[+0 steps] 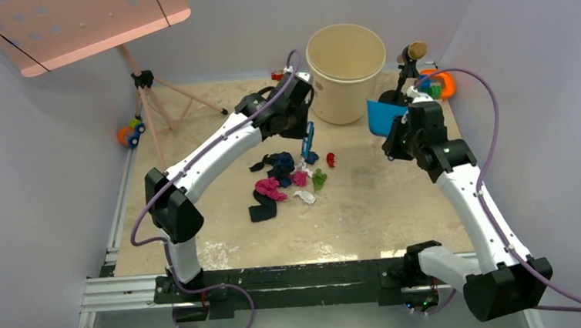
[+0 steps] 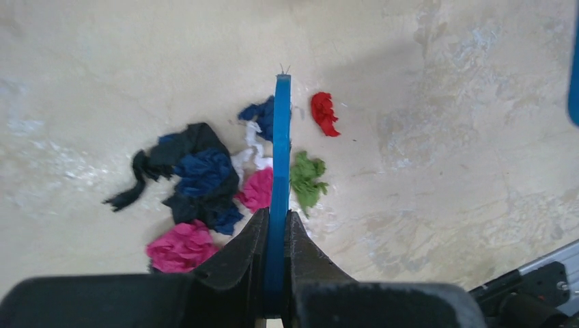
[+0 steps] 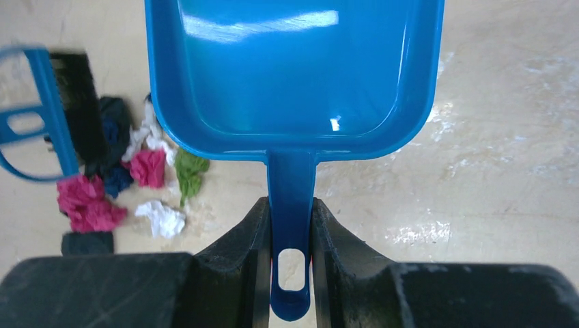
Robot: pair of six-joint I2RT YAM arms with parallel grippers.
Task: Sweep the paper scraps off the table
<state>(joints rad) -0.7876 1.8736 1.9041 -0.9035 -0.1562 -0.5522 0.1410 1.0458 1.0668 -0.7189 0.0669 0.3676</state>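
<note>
The paper scraps [image 1: 281, 180] lie in a loose heap mid-table: black, dark blue, pink, white, green and one red wad [image 1: 331, 159] apart to the right. They also show in the left wrist view [image 2: 205, 184] and the right wrist view [image 3: 130, 178]. My left gripper [image 1: 298, 125] is shut on the blue brush [image 2: 280, 171], held just above the heap's far side. My right gripper [image 1: 402, 129] is shut on the handle of the blue dustpan [image 3: 293, 75], held above the table to the right of the heap; the pan is empty.
A tall beige bucket [image 1: 346, 71] stands at the back centre. Colourful toys sit at the back right [image 1: 440, 84] and far left [image 1: 131, 133]. A pink board on a tripod [image 1: 151, 89] stands back left. The table [image 1: 383, 211] has a black front edge.
</note>
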